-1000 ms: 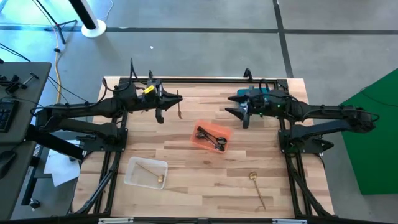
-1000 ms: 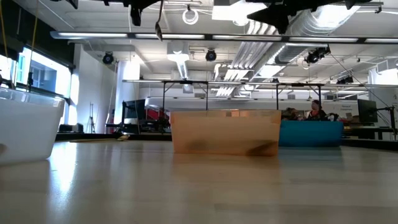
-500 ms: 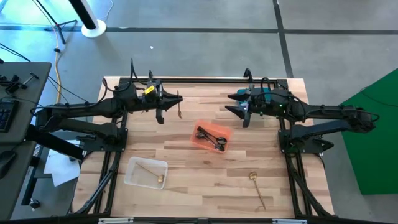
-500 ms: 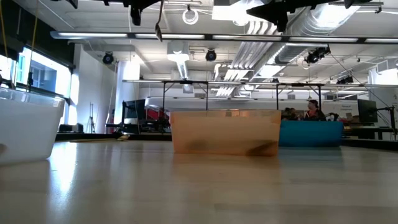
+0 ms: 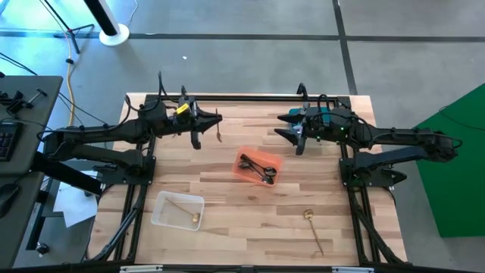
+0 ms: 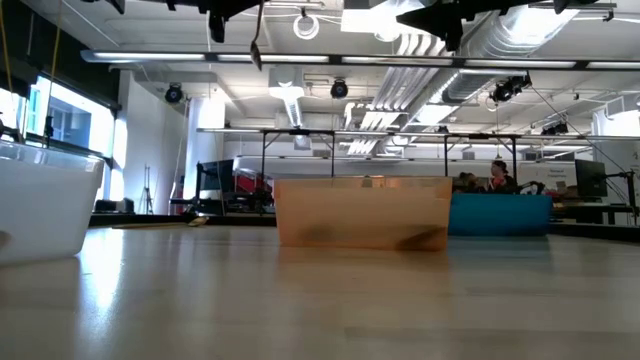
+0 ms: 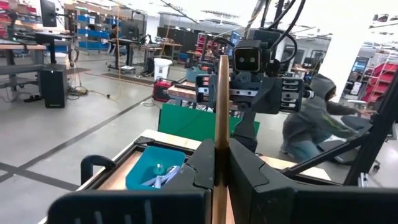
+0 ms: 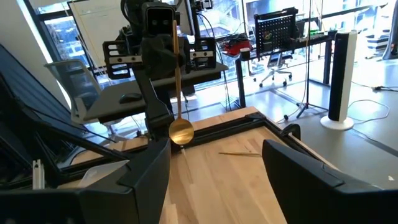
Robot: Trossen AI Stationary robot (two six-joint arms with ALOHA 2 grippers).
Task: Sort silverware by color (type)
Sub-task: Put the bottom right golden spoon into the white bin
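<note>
Down on the pale wooden slatted table point(image 5: 227, 227), the small orange rectangular bin point(image 5: 258, 167) holds black utensils point(image 5: 259, 168), the clear plastic tub point(image 5: 178, 210) near the front holds a thin gold piece point(image 5: 184, 211), and another gold spoon point(image 5: 312, 227) lies loose on the boards well to the right of it. Up high at the back, the left gripper point(image 5: 214, 121) is clamped tight on a slim gold spoon point(image 8: 177, 93) hanging bowl-down, while the right gripper point(image 5: 286, 127) faces it with fingers spread wide and nothing between them. Behind it all sits an open workshop with desks and a person point(image 7: 314, 124) bent over in a grey hooded top.
</note>
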